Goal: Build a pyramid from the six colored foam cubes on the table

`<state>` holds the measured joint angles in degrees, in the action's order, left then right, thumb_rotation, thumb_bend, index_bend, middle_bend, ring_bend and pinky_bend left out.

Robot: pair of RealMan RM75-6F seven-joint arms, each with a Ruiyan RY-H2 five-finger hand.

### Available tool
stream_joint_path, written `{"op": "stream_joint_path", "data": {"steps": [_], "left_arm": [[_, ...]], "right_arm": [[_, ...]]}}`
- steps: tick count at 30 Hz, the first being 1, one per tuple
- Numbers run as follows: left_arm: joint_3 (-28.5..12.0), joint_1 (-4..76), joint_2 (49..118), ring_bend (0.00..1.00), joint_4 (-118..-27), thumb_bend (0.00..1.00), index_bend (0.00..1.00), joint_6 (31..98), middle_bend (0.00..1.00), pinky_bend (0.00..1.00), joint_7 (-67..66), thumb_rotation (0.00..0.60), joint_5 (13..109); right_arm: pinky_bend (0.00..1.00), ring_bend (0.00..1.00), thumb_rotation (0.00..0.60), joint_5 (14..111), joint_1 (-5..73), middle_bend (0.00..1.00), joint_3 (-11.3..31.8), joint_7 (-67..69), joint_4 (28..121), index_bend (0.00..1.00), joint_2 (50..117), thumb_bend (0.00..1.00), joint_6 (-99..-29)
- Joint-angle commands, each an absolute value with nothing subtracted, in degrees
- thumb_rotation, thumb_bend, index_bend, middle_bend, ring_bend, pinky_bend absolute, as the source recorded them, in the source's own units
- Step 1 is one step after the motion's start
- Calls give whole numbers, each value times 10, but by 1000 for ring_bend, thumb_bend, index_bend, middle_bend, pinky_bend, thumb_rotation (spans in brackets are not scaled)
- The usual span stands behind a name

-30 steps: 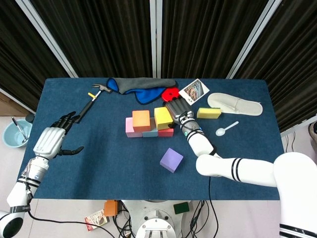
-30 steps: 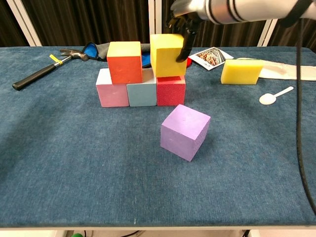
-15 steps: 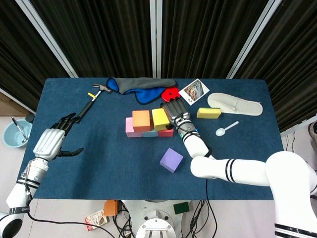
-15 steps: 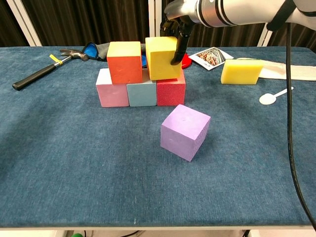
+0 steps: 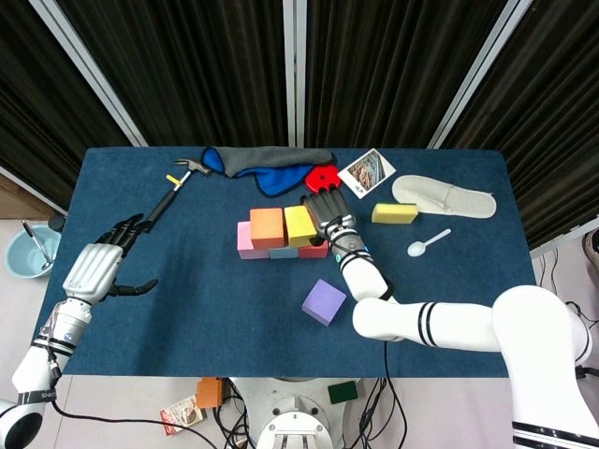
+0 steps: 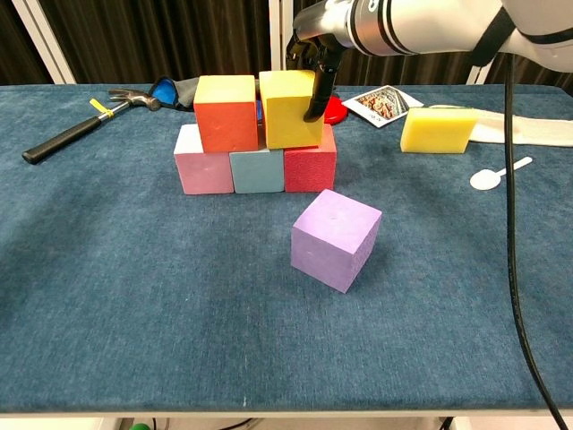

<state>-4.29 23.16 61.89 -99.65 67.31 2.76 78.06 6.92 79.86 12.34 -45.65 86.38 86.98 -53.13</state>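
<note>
Dark curtains (image 5: 187,65) (pleated) behind table (image 5: 187,309)

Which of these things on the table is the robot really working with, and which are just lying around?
For the pyramid:
pink cube
light blue cube
red cube
orange cube
yellow cube, right robot hand on it
purple cube

Just lying about:
hammer
yellow sponge
white spoon
slipper
photo card
blue-grey cloth

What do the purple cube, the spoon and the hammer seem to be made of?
Purple cube: probably foam, with a matte, faintly grainy face and soft edges. Spoon: likely plastic, plain white and thin, though too small to be sure. Hammer: a shiny head, apparently metal, on a dark handle whose material cannot be told, with a yellow band near the head.
</note>
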Motion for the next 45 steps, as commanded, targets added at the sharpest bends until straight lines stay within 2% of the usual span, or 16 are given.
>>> {"op": "stream_joint_path", "data": {"steps": [1,9,12,17,23,30,38,45], "left_arm": [[-43,231,619,62,-996,154,84,673,27,209,28,457,782],[-43,228,621,61,-991,155,84,673,27,210,34,445,784],[-43,226,622,61,-988,155,84,672,27,209,36,461,785],[-43,225,624,61,-986,155,84,673,27,209,39,456,787],[-44,224,624,61,-986,155,84,673,27,208,38,448,786],[-45,225,625,61,-987,155,84,669,27,209,35,450,784],[-48,225,625,61,-989,155,84,667,27,209,32,457,782],[-48,226,627,61,-988,155,84,664,27,209,31,453,782]], "right_arm": [[146,180,600,64,800,367,126,-460,863,506,874,317,-536],[126,179,600,50,804,347,133,-474,862,470,883,302,-548],[116,172,600,44,804,324,133,-482,864,410,884,278,-554],[108,168,600,38,803,292,136,-489,868,320,885,190,-558],[98,160,600,47,797,265,139,-489,880,279,878,176,-560],[93,160,600,74,784,277,137,-480,891,279,866,171,-553],[94,160,600,92,779,344,139,-467,875,412,877,187,-550],[94,161,600,89,778,351,145,-468,884,424,874,193,-562]]}}
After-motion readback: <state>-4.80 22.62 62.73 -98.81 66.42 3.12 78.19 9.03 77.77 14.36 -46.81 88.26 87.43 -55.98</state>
